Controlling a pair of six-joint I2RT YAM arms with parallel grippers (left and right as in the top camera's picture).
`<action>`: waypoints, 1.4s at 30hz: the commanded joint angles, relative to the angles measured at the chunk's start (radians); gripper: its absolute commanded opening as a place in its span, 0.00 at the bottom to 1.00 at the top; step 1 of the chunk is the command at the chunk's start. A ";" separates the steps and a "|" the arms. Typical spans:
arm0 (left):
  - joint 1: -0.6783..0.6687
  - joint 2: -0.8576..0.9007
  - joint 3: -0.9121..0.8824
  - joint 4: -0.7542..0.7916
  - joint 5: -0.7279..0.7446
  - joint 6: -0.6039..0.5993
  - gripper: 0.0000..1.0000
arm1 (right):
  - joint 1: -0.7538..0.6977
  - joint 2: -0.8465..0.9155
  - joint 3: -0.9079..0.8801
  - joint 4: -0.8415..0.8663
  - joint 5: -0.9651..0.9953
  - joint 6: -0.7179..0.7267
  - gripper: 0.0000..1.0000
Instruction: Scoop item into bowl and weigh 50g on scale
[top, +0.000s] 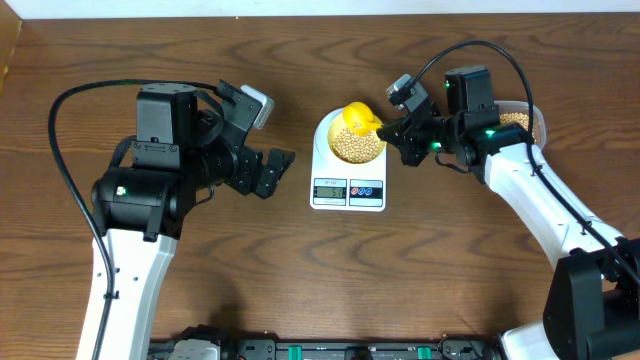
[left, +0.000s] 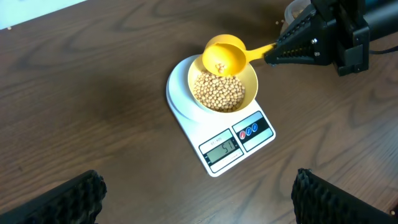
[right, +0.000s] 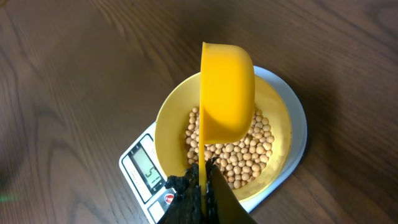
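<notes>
The pale yellow bowl (top: 357, 143) (left: 249, 81) (right: 171, 121) sits on the white scale (top: 347, 192) (left: 227, 146) (right: 142, 167), holding many tan beans (left: 218, 92) (right: 249, 155). My right gripper (top: 405, 131) (right: 202, 180) (left: 277, 55) is shut on the handle of a bright yellow scoop (top: 356, 118) (left: 224, 55) (right: 227, 93), tipped on its side over the bowl with a few beans in it. My left gripper (top: 265, 140) (left: 199, 196) stands open and empty over bare wood, left of the scale, with its fingertips (left: 74, 199) at the bottom corners of the wrist view.
A clear container (top: 522, 118) with more beans sits at the back right behind my right arm. The scale's display (left: 222, 149) and its red and blue buttons (left: 249, 130) face the near table edge. Dark wood tabletop (top: 300, 270) surrounds the scale.
</notes>
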 joint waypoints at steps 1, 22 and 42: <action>0.004 -0.002 -0.002 0.000 0.013 -0.001 0.98 | 0.003 0.008 -0.001 0.002 -0.024 0.013 0.01; 0.004 -0.002 -0.002 0.000 0.013 -0.001 0.98 | 0.003 0.008 -0.001 0.006 -0.024 0.031 0.01; 0.004 -0.002 -0.002 0.000 0.013 -0.001 0.98 | 0.008 0.009 -0.001 -0.045 0.144 0.027 0.01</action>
